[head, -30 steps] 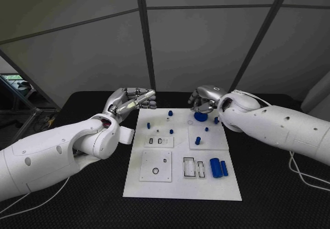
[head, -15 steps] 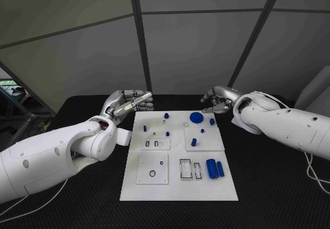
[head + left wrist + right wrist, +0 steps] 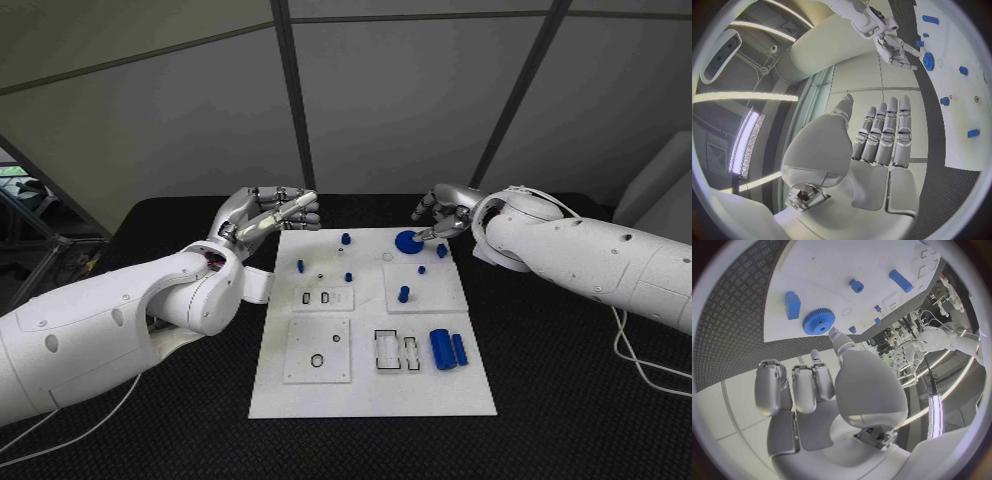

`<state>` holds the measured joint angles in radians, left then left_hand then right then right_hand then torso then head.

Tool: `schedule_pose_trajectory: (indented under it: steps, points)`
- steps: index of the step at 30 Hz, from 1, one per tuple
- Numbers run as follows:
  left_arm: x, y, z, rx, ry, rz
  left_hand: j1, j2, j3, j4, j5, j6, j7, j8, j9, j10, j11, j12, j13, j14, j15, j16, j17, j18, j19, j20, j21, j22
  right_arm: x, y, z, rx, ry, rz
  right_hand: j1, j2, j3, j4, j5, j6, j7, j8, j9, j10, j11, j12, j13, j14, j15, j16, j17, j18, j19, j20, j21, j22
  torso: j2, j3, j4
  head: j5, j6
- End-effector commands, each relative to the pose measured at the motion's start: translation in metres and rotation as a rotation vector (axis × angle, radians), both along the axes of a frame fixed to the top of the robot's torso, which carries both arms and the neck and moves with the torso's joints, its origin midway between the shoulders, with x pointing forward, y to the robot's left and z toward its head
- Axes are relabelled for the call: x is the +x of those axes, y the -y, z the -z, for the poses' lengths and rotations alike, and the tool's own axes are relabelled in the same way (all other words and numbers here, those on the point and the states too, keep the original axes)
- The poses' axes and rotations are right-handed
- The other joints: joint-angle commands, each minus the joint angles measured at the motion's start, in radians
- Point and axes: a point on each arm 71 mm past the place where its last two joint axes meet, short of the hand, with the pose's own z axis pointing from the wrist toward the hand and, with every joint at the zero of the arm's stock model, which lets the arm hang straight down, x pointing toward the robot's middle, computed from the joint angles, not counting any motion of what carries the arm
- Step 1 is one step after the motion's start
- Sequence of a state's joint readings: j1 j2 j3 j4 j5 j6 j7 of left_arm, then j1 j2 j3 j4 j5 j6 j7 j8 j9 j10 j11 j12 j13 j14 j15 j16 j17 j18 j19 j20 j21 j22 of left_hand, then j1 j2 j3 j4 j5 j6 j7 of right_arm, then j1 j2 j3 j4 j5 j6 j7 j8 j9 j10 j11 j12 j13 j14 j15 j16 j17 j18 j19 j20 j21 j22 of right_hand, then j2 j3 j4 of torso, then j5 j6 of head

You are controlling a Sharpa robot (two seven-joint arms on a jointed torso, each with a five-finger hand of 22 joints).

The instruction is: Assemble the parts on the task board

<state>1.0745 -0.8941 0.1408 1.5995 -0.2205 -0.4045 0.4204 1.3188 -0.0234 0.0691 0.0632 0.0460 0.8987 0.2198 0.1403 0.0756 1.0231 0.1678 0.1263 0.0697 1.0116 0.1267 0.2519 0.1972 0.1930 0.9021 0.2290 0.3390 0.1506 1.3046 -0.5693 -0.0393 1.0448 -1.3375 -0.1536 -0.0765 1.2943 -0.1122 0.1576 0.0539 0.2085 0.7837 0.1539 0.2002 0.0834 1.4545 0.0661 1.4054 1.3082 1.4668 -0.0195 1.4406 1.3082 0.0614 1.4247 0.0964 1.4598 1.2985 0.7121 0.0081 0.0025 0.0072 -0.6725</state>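
right hand (image 3: 438, 212) at task board (image 3: 368, 390) 1 o'clock corner, fingers curled, tip touching blue gear (image 3: 411, 241). left hand (image 3: 268, 212) at 11 o'clock corner, fingers straight, holding nothing.

- The task board (image 3: 378, 385): smooth matt white plastic.
- The gear (image 3: 819, 321): blue plastic, ridged rim.
- The table (image 3: 144, 440): black, rough patterned mat.
- The right hand (image 3: 438, 213): silvery metal sheen.

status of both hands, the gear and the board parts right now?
left hand: open, fingers straight, holds nothing
right hand: fingers curled, a fingertip at the gear's edge
blue gear: flat on the task board
two blue cylinders: lying side by side
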Motion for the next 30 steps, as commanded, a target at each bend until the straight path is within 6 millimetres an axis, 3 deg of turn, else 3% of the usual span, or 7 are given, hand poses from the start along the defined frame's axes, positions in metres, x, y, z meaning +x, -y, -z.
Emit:
schedule_pose_trajectory:
  steps: [1, 10, 14, 30]
  points:
    - [-0.001, 0.003, -0.001, -0.002, 0.012, 0.021, 0.001, 0.009, -0.007, -0.001, 0.001, 0.006, 0.000, -0.005, 0.000, 0.007, 0.002, -0.004, 0.001, -0.005, 0.001, -0.004, 0.002, -0.014, -0.003, 0.005, -0.004, -0.002, 0.003, 0.000, 0.003, -0.037, -0.045, 0.023, -0.001, 0.007, -0.008, 0.004, -0.005, -0.016, 0.002, 0.005, -0.002, -0.001, 0.000, -0.003, 0.020, 0.066, 0.009, 0.001, 0.049, -0.008, 0.001, 0.001, 0.004, -0.003, 0.001, -0.0002, 0.0011, -0.003, -0.004]
    - [0.000, 0.002, -0.001, -0.001, 0.011, 0.019, 0.002, 0.010, -0.007, -0.001, 0.001, 0.006, 0.000, -0.005, 0.000, 0.008, 0.002, -0.004, 0.001, -0.005, 0.001, -0.004, 0.002, -0.014, -0.003, 0.005, -0.004, -0.002, 0.005, -0.006, 0.006, -0.055, -0.075, 0.022, 0.006, 0.014, -0.006, 0.004, -0.004, -0.012, 0.002, 0.015, 0.000, -0.005, 0.000, -0.006, 0.017, 0.065, 0.009, 0.001, 0.048, -0.008, -0.002, 0.002, 0.004, -0.005, 0.001, 0.0017, -0.0013, -0.003, -0.008]
    - [0.000, 0.002, -0.001, -0.001, 0.010, 0.018, 0.002, 0.010, -0.007, -0.001, 0.001, 0.006, 0.000, -0.005, 0.000, 0.008, 0.002, -0.004, 0.001, -0.005, 0.001, -0.004, 0.002, -0.014, -0.003, 0.005, -0.004, -0.002, 0.005, -0.010, 0.007, -0.061, -0.087, 0.014, 0.007, 0.015, -0.006, 0.004, -0.004, -0.011, 0.002, 0.017, 0.000, -0.008, 0.000, -0.010, 0.012, 0.065, 0.009, 0.000, 0.046, -0.007, -0.003, 0.002, 0.003, -0.008, 0.001, 0.0003, -0.0003, -0.003, -0.010]
    - [-0.001, 0.003, -0.001, -0.001, 0.010, 0.019, 0.002, 0.011, -0.007, -0.001, 0.001, 0.007, 0.000, -0.005, 0.000, 0.008, 0.002, -0.004, 0.001, -0.005, 0.001, -0.004, 0.002, -0.014, -0.003, 0.005, -0.005, -0.002, 0.006, -0.015, 0.010, -0.078, -0.103, 0.003, 0.012, 0.020, -0.004, 0.002, -0.002, -0.010, 0.001, 0.021, 0.001, -0.009, 0.000, -0.010, 0.013, 0.065, 0.009, 0.004, 0.051, -0.007, -0.004, 0.002, 0.004, -0.006, 0.001, 0.0009, 0.0002, 0.002, -0.009]
